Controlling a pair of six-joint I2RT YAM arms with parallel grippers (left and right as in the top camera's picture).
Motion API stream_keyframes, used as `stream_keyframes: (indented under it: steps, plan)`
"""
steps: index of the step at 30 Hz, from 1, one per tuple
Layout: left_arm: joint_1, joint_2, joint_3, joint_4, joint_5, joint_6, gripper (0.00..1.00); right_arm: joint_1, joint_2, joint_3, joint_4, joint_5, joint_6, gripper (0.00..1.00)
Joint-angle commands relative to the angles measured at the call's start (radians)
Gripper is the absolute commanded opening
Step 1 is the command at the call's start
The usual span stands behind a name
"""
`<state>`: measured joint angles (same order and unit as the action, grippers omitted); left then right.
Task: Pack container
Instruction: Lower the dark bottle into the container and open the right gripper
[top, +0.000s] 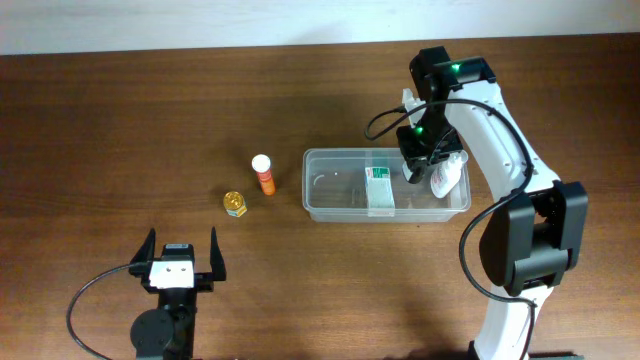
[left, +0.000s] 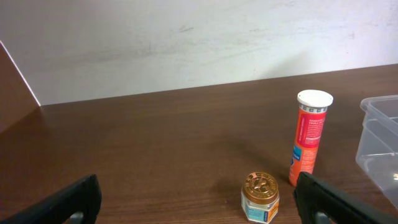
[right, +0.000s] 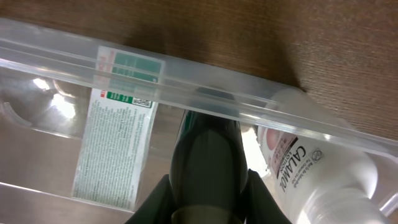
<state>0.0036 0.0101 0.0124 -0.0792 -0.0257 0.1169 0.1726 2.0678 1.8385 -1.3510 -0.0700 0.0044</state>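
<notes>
The container (top: 333, 191) lay lengthwise on the brown table (top: 120, 130), right of centre in the overhead view, with its long sides running left to right. Inside it, a white-and-green box (top: 379, 188) lay flat across the middle, and a white bottle (top: 446, 178) printed CALANOL lay tilted at the right end, touching the end wall. The right gripper (top: 418, 165) hung over the tub between those 2 items. In the right wrist view a dark rounded shape filled the centre below the rim, and I could not tell whether the fingers were parted or closed, or whether they had hold of anything. The left gripper (top: 182, 245) sat near the front edge of the table, well apart from the tub, with its 2 fingers (left: 68, 202) spread wide and nothing between them. Ahead of it stood an orange tube (top: 264, 175) with a white cap, upright, and a small jar (top: 234, 204) with a gold lid near the tube. Both stood left of the tub, outside it.
</notes>
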Motion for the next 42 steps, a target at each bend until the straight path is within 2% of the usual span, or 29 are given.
stream_keyframes:
  steps: [1,26,28,30,32,37,42]
  plan:
    - [0.006,-0.005,-0.003,-0.004,0.008,0.016,0.99,-0.005,0.003,-0.036,0.021,0.022,0.013,0.2]
    - [0.006,-0.005,-0.003,-0.004,0.008,0.016,0.99,-0.005,0.003,-0.203,0.126,0.019,0.012,0.2]
    - [0.006,-0.005,-0.003,-0.004,0.008,0.016,0.99,-0.005,0.003,-0.202,0.126,0.019,0.012,0.29]
    - [0.006,-0.005,-0.003,-0.004,0.008,0.016,0.99,-0.005,0.003,-0.202,0.126,0.019,0.012,0.32]
    - [0.006,-0.005,-0.003,-0.004,0.008,0.016,0.99,-0.005,0.003,-0.194,0.125,0.019,0.012,0.41]
    - [0.006,-0.005,-0.003,-0.004,0.008,0.016,0.99,-0.005,0.003,-0.095,0.062,0.019,0.012,0.45]
    - [0.006,-0.005,-0.003,-0.004,0.008,0.016,0.99,-0.005,0.003,0.128,-0.062,0.019,0.003,0.47]
